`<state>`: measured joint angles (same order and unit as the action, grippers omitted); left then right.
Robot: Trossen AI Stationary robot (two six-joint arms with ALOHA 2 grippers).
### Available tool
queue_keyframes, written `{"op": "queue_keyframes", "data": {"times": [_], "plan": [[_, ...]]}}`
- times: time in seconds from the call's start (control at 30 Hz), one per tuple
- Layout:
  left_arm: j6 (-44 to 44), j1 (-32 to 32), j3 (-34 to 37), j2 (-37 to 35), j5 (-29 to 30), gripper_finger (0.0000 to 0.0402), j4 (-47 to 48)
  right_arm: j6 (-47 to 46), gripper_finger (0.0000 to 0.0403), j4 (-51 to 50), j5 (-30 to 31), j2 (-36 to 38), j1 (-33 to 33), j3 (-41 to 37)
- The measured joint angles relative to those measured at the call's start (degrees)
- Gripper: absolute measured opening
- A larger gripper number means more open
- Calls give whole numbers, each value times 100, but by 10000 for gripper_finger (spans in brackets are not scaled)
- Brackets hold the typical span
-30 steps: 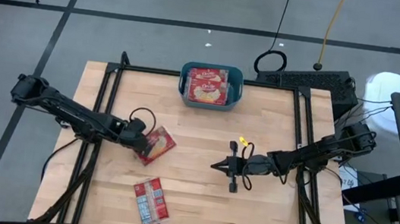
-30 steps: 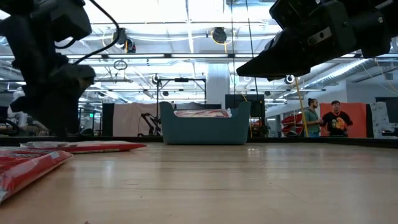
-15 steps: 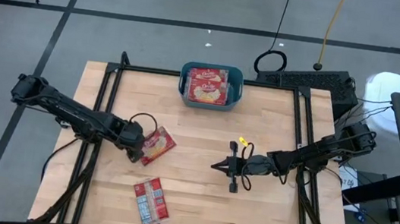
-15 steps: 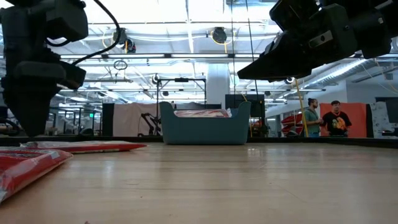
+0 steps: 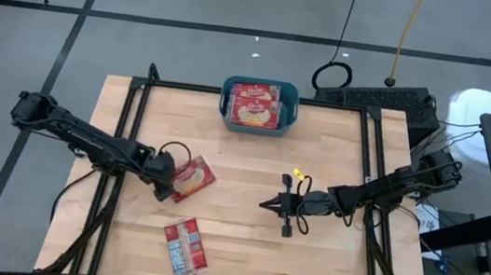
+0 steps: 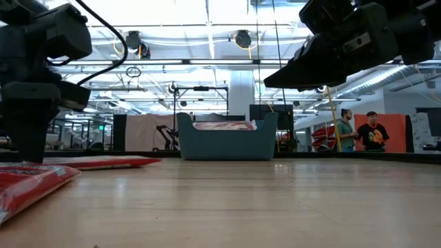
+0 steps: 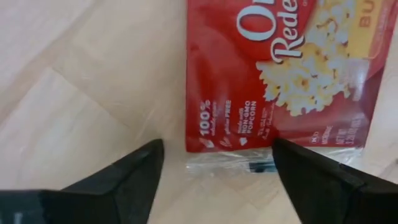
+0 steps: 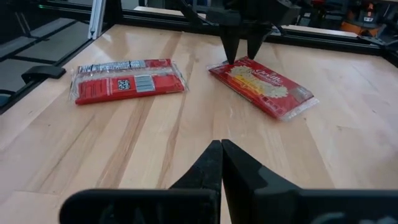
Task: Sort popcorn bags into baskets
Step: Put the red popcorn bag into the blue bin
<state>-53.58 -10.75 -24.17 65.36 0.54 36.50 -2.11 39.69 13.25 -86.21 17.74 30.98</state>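
Two red popcorn bags (image 5: 191, 176) flat on wood, two more in teal basket (image 5: 292, 96).

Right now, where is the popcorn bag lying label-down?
In the high view the label-down bag lies near the table's front edge, left of centre, just in front of the face-up bag at the left gripper.

Around your pale wooden bench (image 5: 242, 240) lies a grey floor (image 5: 197, 0) crossed by dark lines, and beyond it you see a bright hall with white ceiling lights (image 6: 207, 10) and two people (image 6: 362, 131) before an orange panel (image 6: 396, 131).
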Motion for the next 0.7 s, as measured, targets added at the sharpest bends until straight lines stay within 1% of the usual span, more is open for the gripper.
{"op": "queue_keyframes", "data": {"times": [0.1, 0.2, 0.37, 0.47, 0.5, 0.53, 0.7], "plan": [[114, 34, 140, -18, 96, 277, -83, 1, 0, -7, 1, 0, -2, -1], [416, 34, 160, -19, 202, 227, -25, 0, 0, -41, 1, 2, -2, 0], [987, 34, 189, -83, 537, 108, -76, -22, 0, -105, 1, 1, -2, -2], [1195, 40, 152, -90, 850, 35, -223, -22, 0, -104, 1, 0, -2, -2], [1229, 46, 145, -106, 942, 18, -241, -24, 0, -104, 1, 0, -2, -2], [1252, 45, 146, -116, 1030, 11, -254, -38, 0, -102, 1, 2, -2, -2], [1459, 45, 152, -117, 1353, 5, -532, -124, 0, -102, 4, 1, -2, -2]]}}
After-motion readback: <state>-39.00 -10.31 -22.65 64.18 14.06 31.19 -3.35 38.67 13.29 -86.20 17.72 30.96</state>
